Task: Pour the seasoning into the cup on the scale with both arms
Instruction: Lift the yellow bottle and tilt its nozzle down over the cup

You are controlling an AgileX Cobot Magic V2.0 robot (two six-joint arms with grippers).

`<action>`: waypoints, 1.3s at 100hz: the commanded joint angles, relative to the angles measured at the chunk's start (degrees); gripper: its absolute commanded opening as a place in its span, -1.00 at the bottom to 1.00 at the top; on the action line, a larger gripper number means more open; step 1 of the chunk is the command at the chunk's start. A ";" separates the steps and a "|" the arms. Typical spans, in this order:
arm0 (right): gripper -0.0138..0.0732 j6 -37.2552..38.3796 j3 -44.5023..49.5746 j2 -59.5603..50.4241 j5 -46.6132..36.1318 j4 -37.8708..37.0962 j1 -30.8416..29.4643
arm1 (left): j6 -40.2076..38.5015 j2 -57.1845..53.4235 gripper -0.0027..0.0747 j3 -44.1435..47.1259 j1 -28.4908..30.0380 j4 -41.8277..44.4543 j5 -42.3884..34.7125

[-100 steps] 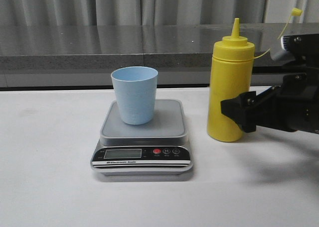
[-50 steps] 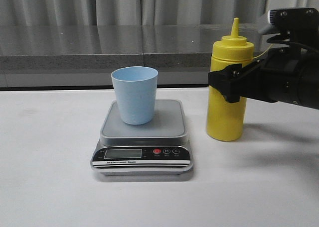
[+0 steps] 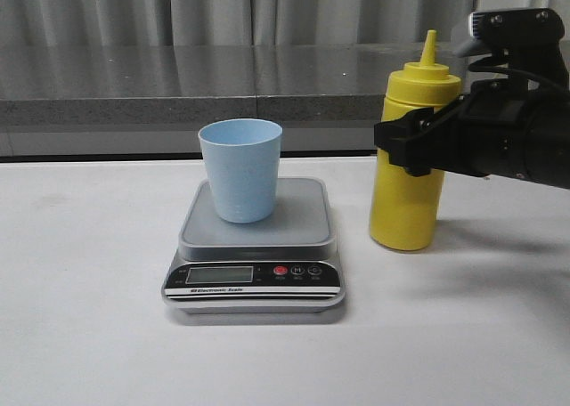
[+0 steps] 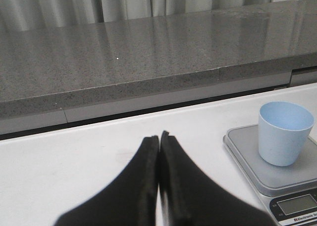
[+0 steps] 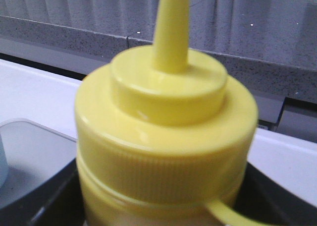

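Right hand [image 3: 411, 143] grips seasoning [image 3: 408, 157] — cup [image 3: 240, 169] on scale [image 3: 255, 246].

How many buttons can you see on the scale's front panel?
3, in a row right of the display on the scale: a red button, then two dark buttons. None looks hidden in the front view.

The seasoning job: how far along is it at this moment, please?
Done: the cup stands upright on the scale, ready for pouring. In hand: the right tool is around the upper body of the seasoning bottle, which stands on the table beside the scale, tilted a little. Left: lifting the bottle, tipping its nozzle over the cup and pouring. The left tool is shut and holds nothing, away from the cup.
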 commanded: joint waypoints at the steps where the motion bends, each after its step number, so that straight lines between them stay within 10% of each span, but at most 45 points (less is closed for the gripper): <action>1: 0.06 -0.62 -1.20 -1.98 -4.61 -0.21 -0.06 | 0.03 0.28 -0.98 -1.73 0.07 0.00 -4.31; 35: -0.02 -0.62 -1.31 -4.39 -5.64 -6.18 -0.06 | 0.03 0.28 -0.98 -1.73 0.07 0.00 -4.31; 89: -0.02 -0.62 -19.13 -17.18 44.98 -26.96 5.13 | 0.03 0.28 -0.98 -1.73 0.07 0.00 -4.31; 130: -0.02 -0.62 -26.91 -16.10 62.56 -46.29 13.48 | 0.03 0.28 -0.98 -1.73 0.07 0.00 -4.31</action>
